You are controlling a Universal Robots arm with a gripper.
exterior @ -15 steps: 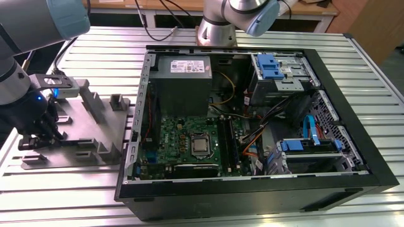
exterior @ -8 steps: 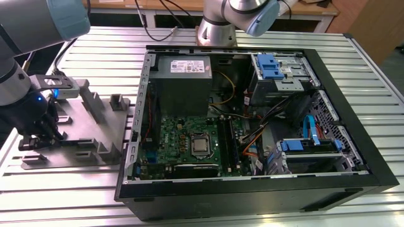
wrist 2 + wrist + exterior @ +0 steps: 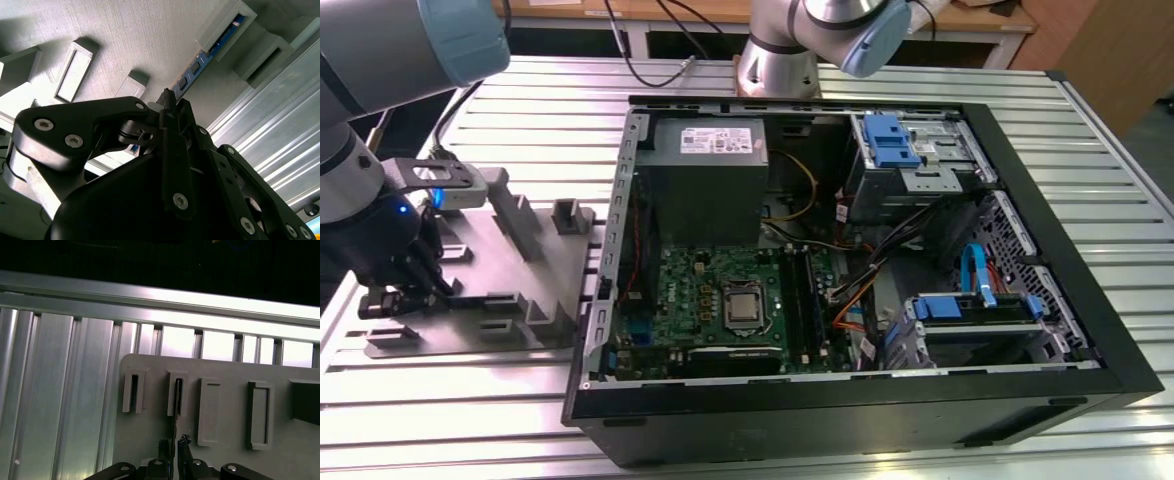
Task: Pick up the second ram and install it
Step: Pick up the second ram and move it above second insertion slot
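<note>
Where the grey holder tray (image 3: 520,250) lies on the ribbed metal bench (image 3: 454,400), at the exterior view's left of the open computer case (image 3: 854,250), the claw (image 3: 387,298) is positioned low over the tray's near part. The memory stick (image 3: 200,62) stands on edge in the tray, aligned with a row of slotted posts, and its far end is seated in one of those posts. In both wrist views the claw (image 3: 166,100) is at the near end of the stick, its fingers drawn narrow and closed on the thin board from both sides. In the first wrist view the stick (image 3: 175,412) appears as a thin dark line running from a slot in the tray (image 3: 225,375) to the claw (image 3: 174,444). The stick is well apart from the green motherboard (image 3: 707,290), which lies flat inside the case.
</note>
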